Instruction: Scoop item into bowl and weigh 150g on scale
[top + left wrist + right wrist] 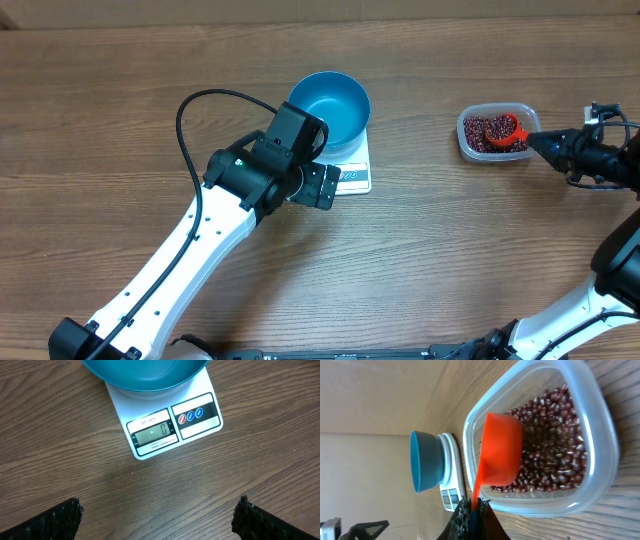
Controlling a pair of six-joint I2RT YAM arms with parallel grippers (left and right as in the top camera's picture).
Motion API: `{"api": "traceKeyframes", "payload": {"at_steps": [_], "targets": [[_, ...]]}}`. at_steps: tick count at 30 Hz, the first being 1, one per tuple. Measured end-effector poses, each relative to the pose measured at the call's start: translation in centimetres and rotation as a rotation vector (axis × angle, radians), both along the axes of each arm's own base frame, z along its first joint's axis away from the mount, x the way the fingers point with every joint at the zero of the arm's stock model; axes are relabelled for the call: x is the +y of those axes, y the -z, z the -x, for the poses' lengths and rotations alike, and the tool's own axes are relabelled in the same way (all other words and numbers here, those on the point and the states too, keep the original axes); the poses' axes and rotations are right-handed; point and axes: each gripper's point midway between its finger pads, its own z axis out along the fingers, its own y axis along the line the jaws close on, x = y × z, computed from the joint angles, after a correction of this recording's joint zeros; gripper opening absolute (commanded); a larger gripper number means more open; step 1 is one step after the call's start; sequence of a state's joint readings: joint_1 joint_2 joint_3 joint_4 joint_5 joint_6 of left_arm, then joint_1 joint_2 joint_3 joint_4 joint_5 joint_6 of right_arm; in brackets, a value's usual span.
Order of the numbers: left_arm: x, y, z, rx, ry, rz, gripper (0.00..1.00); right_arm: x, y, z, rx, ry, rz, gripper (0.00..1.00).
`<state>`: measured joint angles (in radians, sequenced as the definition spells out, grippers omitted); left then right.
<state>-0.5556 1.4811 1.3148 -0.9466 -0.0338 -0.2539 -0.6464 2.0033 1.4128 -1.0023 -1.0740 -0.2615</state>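
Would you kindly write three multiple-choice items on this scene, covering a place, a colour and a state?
1. Where does the round deep blue bowl stand? A on the flat white rectangular scale; B on bare wood; C on a shelf.
2. What colour is the small plastic scoop in the clear plastic tub of dark red-brown beans? A green; B orange-red; C white.
3. How is the right gripper? A open, empty; B open over the bowl; C shut on the scoop's handle.
Answers: 1 A, the scale's display pokes out under it; 2 B, orange-red against the beans; 3 C, fingers pinch the handle.
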Motion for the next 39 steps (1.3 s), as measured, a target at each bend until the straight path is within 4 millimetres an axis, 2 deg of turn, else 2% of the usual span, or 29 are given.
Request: {"api": "traceKeyframes", "payload": {"at_steps": [12, 39], "targets": [[0.0, 0.0, 0.0, 0.0, 0.0, 0.0, 1.0, 0.5, -0.5, 0.2, 0.002, -0.001, -0.045, 0.04], [0.0, 0.0, 0.0, 0.0, 0.0, 0.0, 1.0, 1.6, -3.3, 0.0, -0.096, -0.014, -0.185, 0.03]]}}
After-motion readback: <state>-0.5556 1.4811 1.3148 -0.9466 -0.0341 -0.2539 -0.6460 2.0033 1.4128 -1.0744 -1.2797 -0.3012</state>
